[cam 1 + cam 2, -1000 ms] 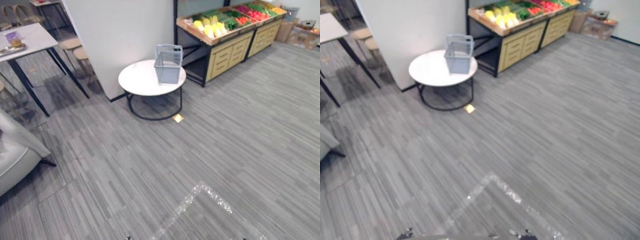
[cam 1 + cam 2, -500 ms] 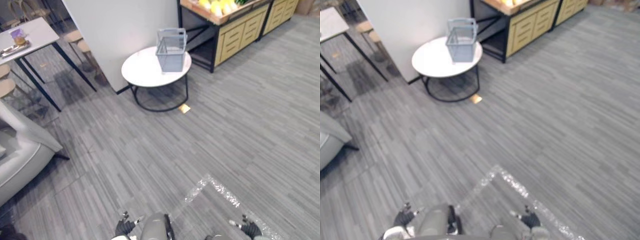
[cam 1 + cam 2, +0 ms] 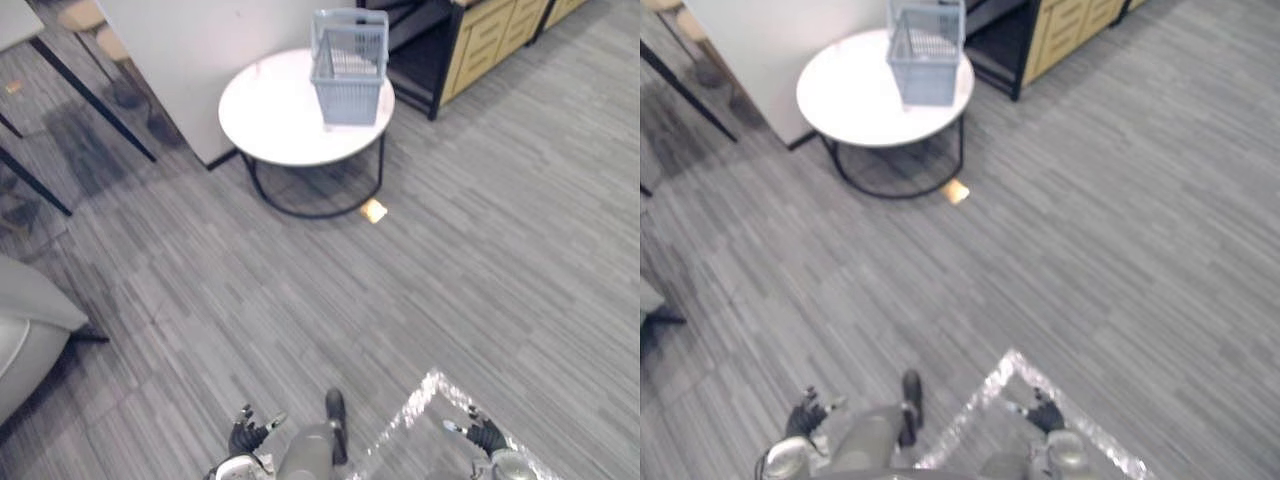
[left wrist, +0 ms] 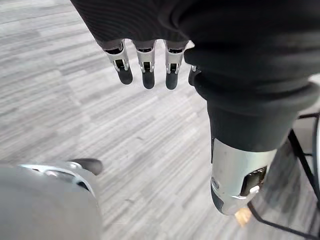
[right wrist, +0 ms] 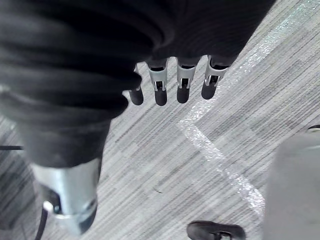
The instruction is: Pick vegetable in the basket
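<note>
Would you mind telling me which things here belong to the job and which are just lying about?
Job: grey basket on round white table; left robot hand, right robot hand, both open.
Lying about: yellow floor tag, silver floor tape, grey seat.

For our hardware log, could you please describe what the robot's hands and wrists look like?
The left robot hand and right robot hand match: a row of short silver fingers with rounded dark tips, a thicker silver thumb set apart, and a dark ribbed cover over the hand's back and wrist.
</note>
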Tool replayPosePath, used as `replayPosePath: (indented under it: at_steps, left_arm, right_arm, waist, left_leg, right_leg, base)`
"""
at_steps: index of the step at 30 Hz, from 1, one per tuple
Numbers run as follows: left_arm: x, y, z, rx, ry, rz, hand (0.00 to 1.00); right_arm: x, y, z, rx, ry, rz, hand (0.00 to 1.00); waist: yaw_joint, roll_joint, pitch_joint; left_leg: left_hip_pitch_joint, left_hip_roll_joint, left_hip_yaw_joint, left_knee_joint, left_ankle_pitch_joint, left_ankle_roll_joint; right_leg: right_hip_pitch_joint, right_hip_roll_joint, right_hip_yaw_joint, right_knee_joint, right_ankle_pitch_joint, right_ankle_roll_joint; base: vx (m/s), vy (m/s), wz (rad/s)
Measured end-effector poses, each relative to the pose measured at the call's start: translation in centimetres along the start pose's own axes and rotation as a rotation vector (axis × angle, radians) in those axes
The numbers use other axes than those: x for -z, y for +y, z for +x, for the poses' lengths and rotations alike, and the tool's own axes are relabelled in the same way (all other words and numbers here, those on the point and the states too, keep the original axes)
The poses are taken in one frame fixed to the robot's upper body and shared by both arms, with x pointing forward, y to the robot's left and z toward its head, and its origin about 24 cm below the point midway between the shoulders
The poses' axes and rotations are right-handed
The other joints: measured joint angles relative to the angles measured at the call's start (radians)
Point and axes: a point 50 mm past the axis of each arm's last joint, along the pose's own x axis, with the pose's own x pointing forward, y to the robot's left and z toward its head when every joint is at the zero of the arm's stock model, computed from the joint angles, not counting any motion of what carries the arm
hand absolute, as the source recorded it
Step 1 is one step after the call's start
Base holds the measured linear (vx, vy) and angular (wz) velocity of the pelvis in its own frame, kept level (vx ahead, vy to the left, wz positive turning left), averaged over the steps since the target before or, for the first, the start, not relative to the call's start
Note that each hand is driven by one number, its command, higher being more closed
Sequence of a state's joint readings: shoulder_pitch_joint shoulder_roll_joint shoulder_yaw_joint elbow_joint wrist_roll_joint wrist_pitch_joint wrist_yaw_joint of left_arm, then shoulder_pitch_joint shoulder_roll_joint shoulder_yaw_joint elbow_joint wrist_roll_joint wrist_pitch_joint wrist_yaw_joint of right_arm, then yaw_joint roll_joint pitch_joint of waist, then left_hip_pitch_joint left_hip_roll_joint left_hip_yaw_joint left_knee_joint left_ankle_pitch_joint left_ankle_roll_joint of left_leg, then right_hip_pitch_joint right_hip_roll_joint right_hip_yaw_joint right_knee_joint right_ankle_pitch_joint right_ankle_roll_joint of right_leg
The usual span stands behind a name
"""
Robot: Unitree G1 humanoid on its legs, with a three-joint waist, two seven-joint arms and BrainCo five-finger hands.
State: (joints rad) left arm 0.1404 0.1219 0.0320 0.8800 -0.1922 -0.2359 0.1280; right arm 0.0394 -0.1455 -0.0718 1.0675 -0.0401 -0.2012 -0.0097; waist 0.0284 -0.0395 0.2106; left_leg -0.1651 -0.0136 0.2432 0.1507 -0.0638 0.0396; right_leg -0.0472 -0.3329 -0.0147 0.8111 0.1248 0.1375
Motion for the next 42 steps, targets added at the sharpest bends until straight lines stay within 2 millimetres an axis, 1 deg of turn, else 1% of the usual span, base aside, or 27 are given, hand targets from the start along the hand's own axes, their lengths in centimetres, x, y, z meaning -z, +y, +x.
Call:
replayPosePath:
  at_steps: [1, 3, 5, 7, 9, 13, 14, 15, 16, 17, 18, 20, 21, 22, 23, 24, 26, 29, 30, 32, 34, 36, 37, 38, 39, 41, 42]
  left_arm:
    - [-0.3, -0.2, -0.1, 0.031, -0.019, 0.011, 0.00]
    - [-1.0, -0.4, -0.1, 0.053, -0.050, 0.017, 0.00]
    - [-1.7, -0.8, 0.0, 0.072, -0.082, 0.022, 0.00]
    - [-2.4, -1.2, 0.1, 0.085, -0.108, 0.021, 0.00]
    - [-2.8, -1.6, 0.2, 0.093, -0.125, 0.016, 0.00]
    - [-3.0, -2.1, 0.3, 0.106, -0.130, 0.051, 0.00]
    - [-2.8, -2.1, 0.3, 0.106, -0.123, 0.055, 0.00]
    - [-2.2, -2.0, 0.4, 0.102, -0.091, 0.066, 0.00]
    - [-1.3, -2.5, 0.2, 0.113, -0.052, 0.074, 0.00]
    - [-1.1, -2.9, 0.2, 0.120, -0.042, 0.071, 0.00]
    - [-0.6, -3.6, 0.1, 0.132, -0.021, 0.061, 0.00]
    - [0.8, -4.6, -0.4, 0.155, 0.041, 0.050, 0.00]
    - [1.3, -4.6, -0.5, 0.160, 0.065, 0.052, 0.00]
    - [1.4, -4.3, -0.3, 0.153, 0.078, 0.055, 0.00]
    - [1.5, -3.9, -0.2, 0.138, 0.093, 0.056, 0.00]
    - [1.6, -3.7, -0.2, 0.134, 0.100, 0.058, 0.00]
    - [2.3, -3.0, -0.3, 0.103, 0.134, 0.037, 0.00]
    - [1.9, -2.9, -0.2, 0.092, 0.115, 0.017, 0.00]
    - [1.7, -2.9, -0.1, 0.089, 0.103, 0.001, 0.00]
    - [1.6, -2.9, -0.1, 0.086, 0.097, -0.011, 0.00]
    - [1.8, -3.0, -0.2, 0.087, 0.101, -0.008, 0.00]
    - [1.8, -3.2, -0.2, 0.100, 0.101, 0.004, 0.00]
    - [1.8, -3.1, -0.2, 0.102, 0.101, 0.009, 0.00]
    - [1.8, -2.9, -0.2, 0.097, 0.102, 0.015, 0.00]
    - [1.8, -2.8, -0.1, 0.094, 0.103, 0.019, 0.00]
    - [2.1, -2.2, -0.1, 0.084, 0.116, 0.037, 0.00]
    - [2.0, -2.1, -0.1, 0.082, 0.114, 0.042, 0.00]
  right_arm:
    - [0.4, 0.2, -0.2, -0.010, 0.004, 0.009, 0.00]
    - [0.4, -0.1, -0.4, -0.005, -0.011, 0.010, 0.00]
    - [0.2, -0.2, -0.5, -0.004, -0.028, 0.015, 0.00]
    - [0.3, -0.5, -0.6, 0.011, -0.033, 0.035, 0.00]
    - [0.3, -0.7, -0.7, 0.020, -0.032, 0.044, 0.00]
    - [0.5, -0.7, -0.7, 0.034, -0.024, 0.076, 0.00]
    - [0.6, -0.6, -0.7, 0.037, -0.020, 0.083, 0.00]
    - [1.1, -0.8, -0.9, 0.045, -0.001, 0.093, 0.00]
    - [1.0, -1.0, -0.8, 0.056, 0.000, 0.106, 0.00]
    - [1.0, -1.1, -0.8, 0.058, 0.002, 0.107, 0.00]
    - [1.1, -1.4, -0.8, 0.063, 0.009, 0.102, 0.00]
    - [1.6, -1.7, -0.9, 0.070, 0.031, 0.100, 0.00]
    - [1.9, -1.7, -0.9, 0.069, 0.050, 0.100, 0.00]
    - [2.2, -1.7, -1.0, 0.066, 0.063, 0.093, 0.00]
    - [2.3, -1.6, -1.0, 0.057, 0.067, 0.080, 0.00]
    - [2.0, -1.6, -0.9, 0.054, 0.060, 0.068, 0.00]
    - [1.1, -1.6, -0.5, 0.046, 0.037, 0.048, 0.00]
    - [0.6, -1.6, -0.3, 0.040, 0.023, 0.034, 0.00]
    - [0.1, -1.5, -0.1, 0.030, 0.008, 0.022, 0.00]
    - [-0.7, -1.2, 0.1, 0.017, -0.021, 0.009, 0.00]
    - [-1.0, -0.7, 0.0, -0.005, -0.046, -0.021, 0.00]
    - [-0.9, -0.8, -0.1, -0.013, -0.048, -0.046, 0.00]
    - [-0.7, -0.7, -0.2, -0.018, -0.045, -0.052, 0.00]
    - [-0.6, -0.6, -0.2, -0.025, -0.044, -0.057, 0.00]
    - [-0.4, -0.5, -0.4, -0.032, -0.037, -0.065, 0.00]
    - [-0.5, -0.3, -0.4, -0.048, -0.051, -0.072, 0.00]
    - [-0.5, -0.1, -0.4, -0.054, -0.053, -0.071, 0.00]
  waist:
    - [-0.004, -0.004, -0.003]
    - [-0.028, -0.003, -0.002]
    - [-0.054, 0.005, 0.003]
    - [-0.064, 0.014, 0.008]
    - [-0.065, 0.024, 0.010]
    - [-0.075, 0.017, 0.008]
    - [-0.075, 0.011, 0.005]
    - [-0.078, 0.021, 0.003]
    - [-0.078, 0.048, -0.009]
    - [-0.079, 0.051, -0.009]
    - [-0.079, 0.066, -0.010]
    - [-0.082, 0.093, -0.025]
    - [-0.082, 0.095, -0.025]
    - [-0.081, 0.095, -0.024]
    - [-0.075, 0.082, -0.015]
    - [-0.074, 0.088, -0.013]
    - [-0.065, 0.104, -0.006]
    - [-0.041, 0.106, -0.004]
    - [-0.029, 0.107, -0.004]
    - [-0.022, 0.108, -0.003]
    - [-0.021, 0.122, -0.006]
    - [-0.020, 0.141, -0.013]
    - [-0.013, 0.139, -0.020]
    - [-0.002, 0.116, -0.045]
    - [0.004, 0.095, -0.061]
    - [-0.002, 0.063, -0.085]
    - [-0.004, 0.052, -0.083]
  left_leg:
    - [0.064, -0.013, -0.002, -0.011, -0.023, 0.009]
    - [0.158, -0.029, -0.026, -0.056, -0.038, 0.017]
    - [0.244, -0.035, -0.052, -0.099, -0.049, 0.024]
    - [0.317, -0.023, -0.067, -0.113, -0.072, 0.029]
    - [0.353, 0.000, -0.075, -0.113, -0.119, 0.007]
    - [0.420, 0.054, -0.102, -0.111, -0.213, -0.074]
    - [0.434, 0.061, -0.110, -0.111, -0.231, -0.089]
    - [0.474, 0.089, -0.119, -0.108, -0.270, -0.102]
    - [0.483, 0.118, -0.124, -0.081, -0.279, -0.098]
    - [0.481, 0.131, -0.123, -0.050, -0.271, -0.099]
    - [0.468, 0.158, -0.127, 0.017, -0.256, -0.104]
    - [0.379, 0.212, -0.190, 0.248, -0.174, -0.147]
    - [0.324, 0.223, -0.226, 0.372, -0.091, -0.169]
    - [0.252, 0.238, -0.260, 0.527, 0.072, -0.226]
    - [0.194, 0.258, -0.251, 0.681, 0.171, -0.249]
    - [0.160, 0.271, -0.235, 0.762, 0.157, -0.247]
    - [0.057, 0.284, -0.154, 0.928, 0.038, -0.211]
    - [-0.045, 0.258, -0.080, 0.874, -0.055, -0.176]
    - [-0.078, 0.233, -0.051, 0.759, -0.076, -0.171]
    - [-0.084, 0.188, -0.032, 0.460, -0.072, -0.159]
    - [-0.056, 0.162, -0.032, 0.014, 0.014, -0.157]
    - [-0.082, 0.187, -0.027, -0.057, 0.023, -0.155]
    - [-0.091, 0.188, -0.012, -0.019, 0.087, -0.124]
    - [-0.090, 0.161, 0.014, 0.011, 0.115, -0.093]
    - [-0.090, 0.141, 0.024, 0.018, 0.114, -0.089]
    - [-0.045, 0.058, 0.023, -0.005, 0.091, -0.020]
    - [-0.020, 0.038, 0.024, -0.012, 0.078, -0.010]
  right_leg:
    - [-0.087, 0.001, 0.007, 0.188, -0.018, -0.010]
    - [-0.178, 0.026, -0.016, 0.332, -0.102, -0.020]
    - [-0.241, 0.052, -0.079, 0.319, -0.223, -0.043]
    - [-0.293, 0.090, -0.170, 0.100, -0.294, -0.077]
    - [-0.321, 0.122, -0.198, -0.143, -0.285, -0.075]
    - [-0.333, 0.134, -0.128, -0.685, -0.127, -0.053]
    - [-0.330, 0.133, -0.114, -0.707, -0.125, -0.050]
    - [-0.346, 0.137, -0.118, -0.639, -0.053, -0.019]
    - [-0.380, 0.159, -0.126, -0.532, -0.042, -0.019]
    - [-0.388, 0.164, -0.128, -0.489, -0.043, -0.025]
    - [-0.383, 0.181, -0.141, -0.446, -0.079, -0.078]
    - [-0.335, 0.214, -0.182, -0.421, -0.149, -0.122]
    - [-0.302, 0.221, -0.199, -0.421, -0.171, -0.126]
    - [-0.250, 0.227, -0.213, -0.425, -0.205, -0.141]
    - [-0.198, 0.237, -0.211, -0.431, -0.237, -0.156]
    - [-0.171, 0.244, -0.209, -0.437, -0.253, -0.167]
    - [-0.044, 0.269, -0.196, -0.509, -0.276, -0.168]
    - [0.040, 0.270, -0.189, -0.571, -0.289, -0.163]
    - [0.070, 0.270, -0.173, -0.594, -0.294, -0.157]
    - [0.108, 0.270, -0.158, -0.631, -0.301, -0.144]
    - [0.165, 0.290, -0.147, -0.685, -0.315, -0.132]
    - [0.207, 0.315, -0.142, -0.708, -0.341, -0.116]
    - [0.234, 0.308, -0.126, -0.701, -0.378, -0.101]
    - [0.245, 0.269, -0.107, -0.698, -0.407, -0.093]
    - [0.244, 0.245, -0.098, -0.680, -0.411, -0.090]
    - [0.136, 0.171, -0.049, -0.412, -0.401, -0.072]
    - [0.107, 0.154, -0.036, -0.313, -0.386, -0.049]
  base:
    - [0.39, 0.180, 0.01]
    - [0.55, 0.179, 0.29]
    - [0.52, 0.068, 0.42]
    - [0.46, -0.045, 0.30]
    - [0.39, -0.139, 0.33]
    - [0.45, -0.266, 0.36]
    - [0.53, -0.367, 0.15]
    - [0.58, -0.401, 0.12]
    - [0.57, -0.400, 0.08]
    - [0.56, -0.423, 0.02]
    - [0.42, -0.349, -0.04]
    - [0.50, -0.397, 0.10]
    - [0.59, -0.400, 0.30]
    - [0.57, -0.332, 0.21]
    - [0.47, -0.243, 0.08]
    - [0.51, -0.229, -0.17]
    - [0.39, -0.155, -0.18]
    - [0.32, -0.060, -0.11]
    - [0.29, 0.021, -0.34]
    - [0.31, 0.063, -0.38]
    - [0.37, 0.125, -0.24]
    - [0.45, 0.229, -0.14]
    - [0.62, 0.335, -0.22]
    - [0.54, 0.276, -0.24]
    - [0.61, 0.224, -0.24]
    - [0.64, 0.251, 0.05]
    - [0.43, 0.207, 0.29]
